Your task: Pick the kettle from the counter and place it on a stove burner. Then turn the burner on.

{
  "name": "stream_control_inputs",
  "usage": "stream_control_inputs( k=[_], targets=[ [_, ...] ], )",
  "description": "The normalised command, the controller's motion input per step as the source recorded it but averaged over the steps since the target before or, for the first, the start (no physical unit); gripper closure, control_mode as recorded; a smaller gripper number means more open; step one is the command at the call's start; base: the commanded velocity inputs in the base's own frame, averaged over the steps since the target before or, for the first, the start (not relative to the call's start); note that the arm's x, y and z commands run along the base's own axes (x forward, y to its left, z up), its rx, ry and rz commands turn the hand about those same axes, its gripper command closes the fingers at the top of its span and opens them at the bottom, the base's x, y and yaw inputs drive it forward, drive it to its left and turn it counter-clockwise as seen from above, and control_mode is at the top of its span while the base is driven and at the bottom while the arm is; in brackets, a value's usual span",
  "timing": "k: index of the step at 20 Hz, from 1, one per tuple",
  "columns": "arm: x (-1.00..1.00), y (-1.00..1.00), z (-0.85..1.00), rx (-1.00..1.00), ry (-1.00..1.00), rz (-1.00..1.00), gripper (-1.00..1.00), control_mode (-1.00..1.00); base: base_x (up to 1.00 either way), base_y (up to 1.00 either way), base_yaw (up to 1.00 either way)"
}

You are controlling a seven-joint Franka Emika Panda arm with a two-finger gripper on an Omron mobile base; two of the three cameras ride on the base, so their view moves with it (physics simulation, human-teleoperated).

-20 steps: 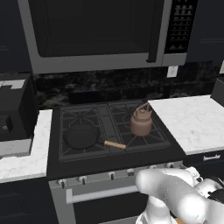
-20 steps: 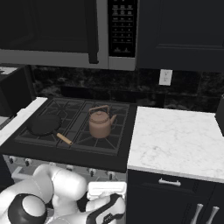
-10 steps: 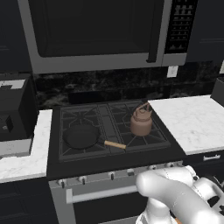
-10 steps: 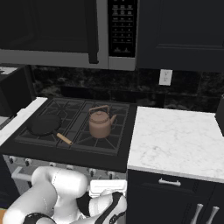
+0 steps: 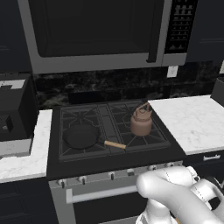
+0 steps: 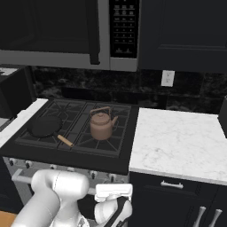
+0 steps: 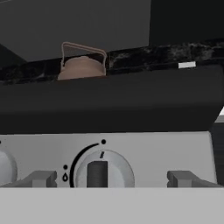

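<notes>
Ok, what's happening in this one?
The kettle already sits on the stove burner at the cooktop's right, beside the frying pan on the left. The arm is down in front of the range, its open claw empty and facing a control knob on the front panel. The burner looks not yet lit.

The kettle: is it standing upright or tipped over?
Upright. The kettle sits level on the stove burner, its arched handle on top.
</notes>
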Motion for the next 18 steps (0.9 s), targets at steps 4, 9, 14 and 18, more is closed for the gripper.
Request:
stream_control_inputs(
  k=[4, 9, 14, 18],
  targets=[
    [0.07, 0.01, -0.07, -0.01, -0.01, 0.00, -1.00, -1.00, 0.00, 0.00, 0.00],
    [0.00, 0.04, -0.05, -0.01, 0.00, 0.00, -1.00, -1.00, 0.00, 0.00, 0.00],
    [0.00, 0.16, 0.01, 0.00, -0.02, 0.00, -1.00, -1.00, 0.00, 0.00, 0.00],
    [0.00, 0.03, 0.01, 0.00, 0.00, 0.00, -1.00, -1.00, 0.00, 0.00, 0.00]
  ],
)
